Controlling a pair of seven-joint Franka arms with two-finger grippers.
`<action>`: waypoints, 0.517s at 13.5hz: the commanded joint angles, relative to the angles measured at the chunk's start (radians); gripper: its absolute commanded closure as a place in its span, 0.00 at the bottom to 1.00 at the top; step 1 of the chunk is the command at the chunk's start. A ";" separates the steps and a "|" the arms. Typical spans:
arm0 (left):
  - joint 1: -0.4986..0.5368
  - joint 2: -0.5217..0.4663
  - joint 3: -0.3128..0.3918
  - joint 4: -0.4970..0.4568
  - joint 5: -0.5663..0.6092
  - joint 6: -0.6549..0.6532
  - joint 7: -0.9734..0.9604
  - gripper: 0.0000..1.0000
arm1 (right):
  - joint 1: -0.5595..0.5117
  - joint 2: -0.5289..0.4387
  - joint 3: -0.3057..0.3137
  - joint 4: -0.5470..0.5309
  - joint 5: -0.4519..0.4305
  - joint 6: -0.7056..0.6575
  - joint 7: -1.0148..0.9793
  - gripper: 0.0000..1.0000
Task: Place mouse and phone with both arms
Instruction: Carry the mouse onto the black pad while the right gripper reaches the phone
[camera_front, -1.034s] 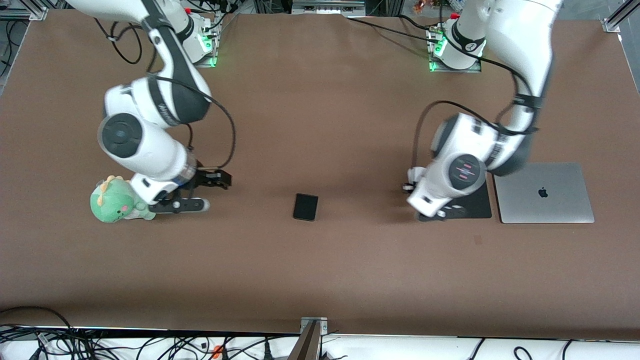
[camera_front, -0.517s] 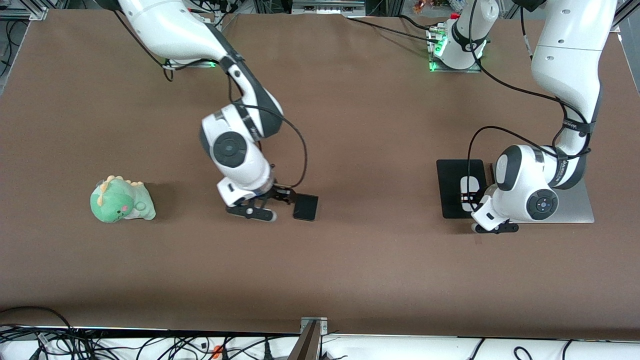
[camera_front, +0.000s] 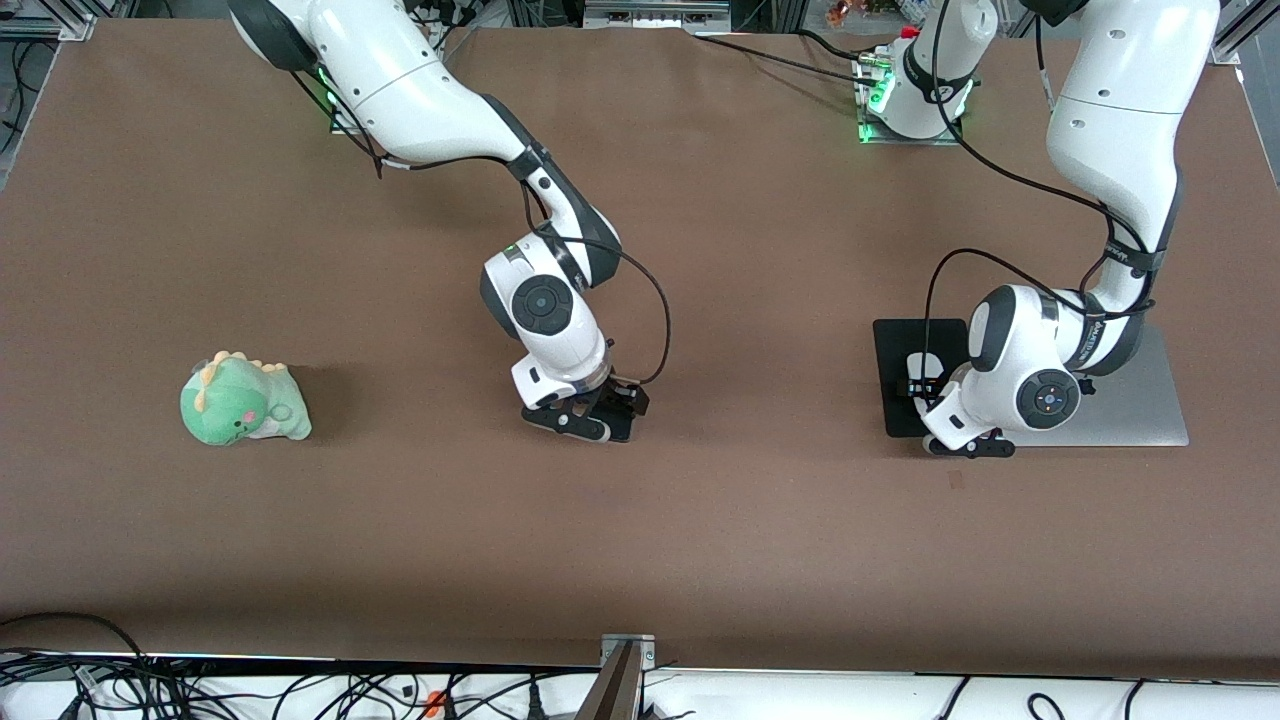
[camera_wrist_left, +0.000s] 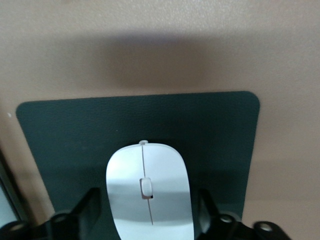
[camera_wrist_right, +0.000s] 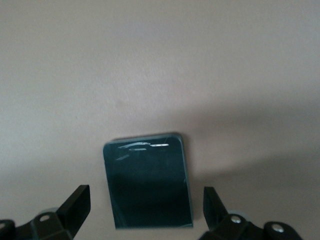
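The white mouse (camera_wrist_left: 149, 192) lies on the black mouse pad (camera_wrist_left: 215, 130); a bit of the mouse (camera_front: 926, 362) also shows in the front view. My left gripper (camera_wrist_left: 148, 215) is open, with one finger on each side of the mouse. It stands low over the pad (camera_front: 900, 345) in the front view (camera_front: 930, 395). The black phone (camera_wrist_right: 147, 180) lies flat on the brown table. My right gripper (camera_wrist_right: 146, 207) is open and straddles the phone's near end. In the front view my right gripper (camera_front: 600, 412) covers most of the phone.
A silver laptop (camera_front: 1135, 410) lies beside the mouse pad at the left arm's end, partly under the left arm. A green plush dinosaur (camera_front: 243, 400) sits at the right arm's end of the table.
My right arm has swung from the plush dinosaur to the phone and now straddles it. My left arm has shifted over the mouse pad, and its gripper has brought the mouse onto the pad and opened around it.
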 joint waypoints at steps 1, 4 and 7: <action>0.001 -0.058 -0.009 0.005 0.020 -0.026 -0.002 0.00 | 0.003 0.050 -0.005 0.070 -0.087 -0.007 -0.005 0.00; -0.008 -0.176 -0.016 0.056 0.005 -0.161 -0.010 0.00 | 0.011 0.061 -0.005 0.070 -0.095 0.013 -0.011 0.00; -0.011 -0.317 -0.019 0.122 0.019 -0.281 0.004 0.00 | 0.011 0.066 -0.005 0.070 -0.095 0.036 -0.011 0.00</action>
